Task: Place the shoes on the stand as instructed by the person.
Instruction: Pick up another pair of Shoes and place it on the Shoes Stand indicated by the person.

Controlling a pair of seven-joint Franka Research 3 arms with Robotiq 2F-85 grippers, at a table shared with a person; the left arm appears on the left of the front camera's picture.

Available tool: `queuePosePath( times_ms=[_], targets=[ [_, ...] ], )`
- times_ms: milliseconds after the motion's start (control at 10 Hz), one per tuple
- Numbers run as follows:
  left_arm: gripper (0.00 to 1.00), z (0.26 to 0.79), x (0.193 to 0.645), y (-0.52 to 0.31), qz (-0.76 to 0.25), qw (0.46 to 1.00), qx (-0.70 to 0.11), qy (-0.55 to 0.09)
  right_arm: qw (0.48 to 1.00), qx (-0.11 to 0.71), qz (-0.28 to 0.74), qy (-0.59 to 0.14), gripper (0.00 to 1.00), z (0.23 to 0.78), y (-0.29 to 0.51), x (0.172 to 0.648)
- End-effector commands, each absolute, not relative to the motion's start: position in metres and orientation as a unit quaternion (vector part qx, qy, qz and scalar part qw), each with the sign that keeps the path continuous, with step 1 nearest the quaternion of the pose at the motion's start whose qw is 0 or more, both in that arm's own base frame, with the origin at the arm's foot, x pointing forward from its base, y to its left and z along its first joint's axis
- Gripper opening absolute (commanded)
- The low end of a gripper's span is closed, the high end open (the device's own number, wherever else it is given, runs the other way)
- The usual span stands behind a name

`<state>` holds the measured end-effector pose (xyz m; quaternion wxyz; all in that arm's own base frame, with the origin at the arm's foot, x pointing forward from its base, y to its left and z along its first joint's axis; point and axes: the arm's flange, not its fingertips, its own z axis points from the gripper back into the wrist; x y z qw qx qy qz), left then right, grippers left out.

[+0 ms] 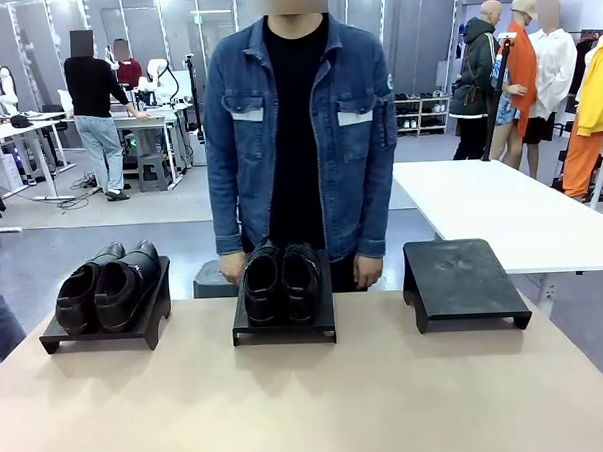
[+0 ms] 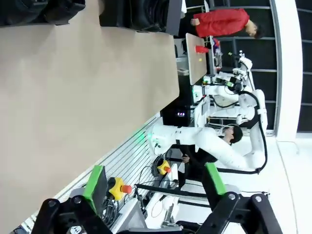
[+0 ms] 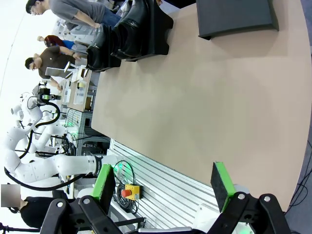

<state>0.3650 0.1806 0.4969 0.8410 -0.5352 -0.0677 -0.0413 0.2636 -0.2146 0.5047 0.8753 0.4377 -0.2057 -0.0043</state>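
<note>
Two pairs of shoes on stands — third stand bare

Left pair [image 1: 109,286], middle pair [image 1: 281,281], bare stand [image 1: 464,281] on the bench [image 1: 309,396]; person [image 1: 300,136] behind; left hand [image 2: 153,187] and right hand [image 3: 163,187] both spread — holding nothing.

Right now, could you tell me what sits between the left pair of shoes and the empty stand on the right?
The middle stand carrying the second pair of shoes sits between the left pair and the empty stand, seen in the front view, with bare tabletop in the gaps.
</note>
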Motion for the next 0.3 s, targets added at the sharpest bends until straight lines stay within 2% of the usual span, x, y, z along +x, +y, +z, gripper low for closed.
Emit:
queuePosePath(
  times_ms=[0,200],
  targets=[
    [1.00,0.513,0.370,0.170,-0.036,0.830,-0.550,-0.082,0.872,0.442,-0.006,-0.209,1.00,0.506,-0.213,0.263],
    [1.00,0.497,0.365,0.181,-0.041,0.841,-0.535,-0.068,0.872,0.442,-0.006,-0.209,1.00,0.506,-0.213,0.263]
  ],
)
